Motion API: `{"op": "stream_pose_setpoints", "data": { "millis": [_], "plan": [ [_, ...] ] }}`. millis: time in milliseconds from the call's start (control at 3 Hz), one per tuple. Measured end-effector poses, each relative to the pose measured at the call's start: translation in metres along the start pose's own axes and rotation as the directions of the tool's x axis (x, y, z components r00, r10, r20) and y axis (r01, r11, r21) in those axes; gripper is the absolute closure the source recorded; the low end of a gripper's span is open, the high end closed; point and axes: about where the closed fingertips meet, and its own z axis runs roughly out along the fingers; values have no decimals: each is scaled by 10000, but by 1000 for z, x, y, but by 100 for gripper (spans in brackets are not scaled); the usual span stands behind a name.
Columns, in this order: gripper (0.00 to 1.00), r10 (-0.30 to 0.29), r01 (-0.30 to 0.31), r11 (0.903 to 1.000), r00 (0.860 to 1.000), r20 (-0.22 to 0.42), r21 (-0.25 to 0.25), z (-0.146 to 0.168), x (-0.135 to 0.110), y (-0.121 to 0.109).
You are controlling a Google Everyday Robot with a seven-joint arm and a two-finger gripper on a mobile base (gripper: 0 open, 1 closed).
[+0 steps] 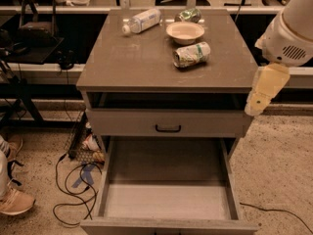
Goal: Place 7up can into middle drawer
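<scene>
The 7up can lies on its side on the cabinet top, just in front of the bowl, silvery-white with green print. The middle drawer is pulled wide open below, its flat grey floor bare. My gripper hangs at the right front corner of the cabinet, below and to the right of the can and well apart from it. It holds nothing that I can see. The white arm body rises above it at the right edge.
A cream bowl, a clear bottle with a white cap and a shiny green packet sit at the back of the top. A shallower drawer front with a black loop handle is above the open drawer. Cables lie on the floor at left.
</scene>
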Motion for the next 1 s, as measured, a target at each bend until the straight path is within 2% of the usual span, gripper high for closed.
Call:
{"op": "stream_pose_setpoints", "data": {
  "millis": [333,667,1000],
  "plan": [
    [0,-524,521,9985,9984,204,168,40,-31,-41],
    [0,-783,773,9967,9962,384,263,75,-55,-80],
    [0,-727,699,9970,9930,930,326,107,-70,-124]
  ]
}}
